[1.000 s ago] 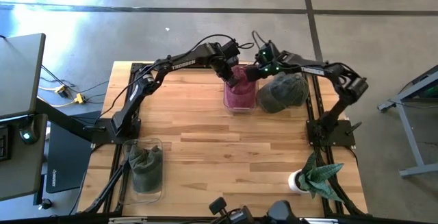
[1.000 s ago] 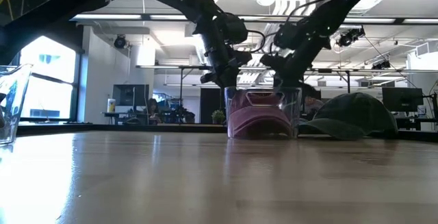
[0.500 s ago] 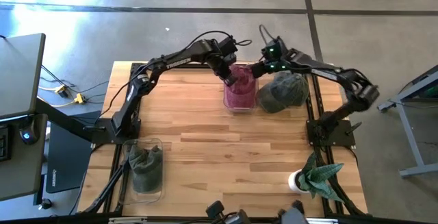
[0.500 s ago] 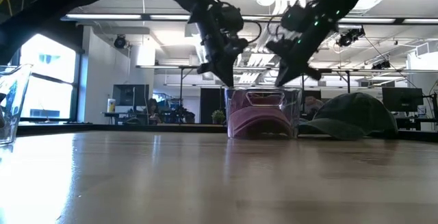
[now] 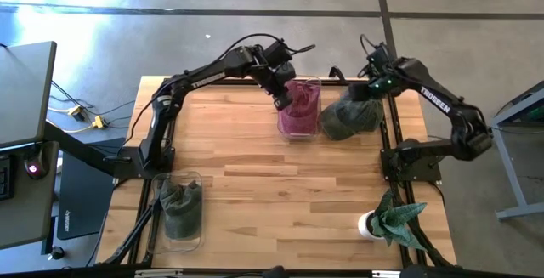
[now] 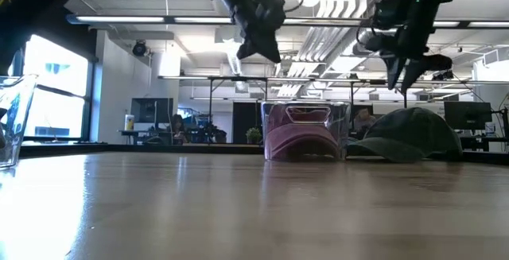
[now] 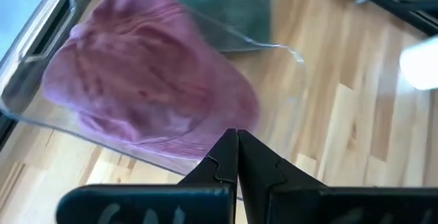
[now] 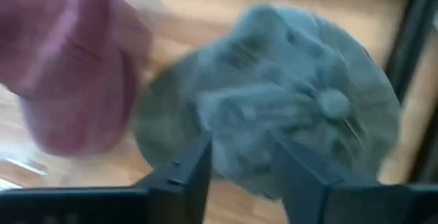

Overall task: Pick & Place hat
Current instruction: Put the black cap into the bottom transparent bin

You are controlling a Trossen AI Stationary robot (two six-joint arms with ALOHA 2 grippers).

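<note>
Hats are found at three spots on the wooden table [image 5: 280, 176]. Nearest the camera edge, a green hat [image 5: 181, 208] is already packed inside a clear bin [image 5: 161, 229] at the left corner, so that part can be judged done. Farther back, a pink hat [image 5: 297, 108] is settled in a second clear container [image 5: 316, 82]; the left gripper [image 5: 281, 101] is raised just above it with its fingers clenched on nothing. Beside that container, a dark green cap [image 5: 350, 116] lies loose on the table and is not yet picked. The right gripper [image 5: 364, 91] is held above it, fingers parted and empty. One hat is judged left to place
</note>
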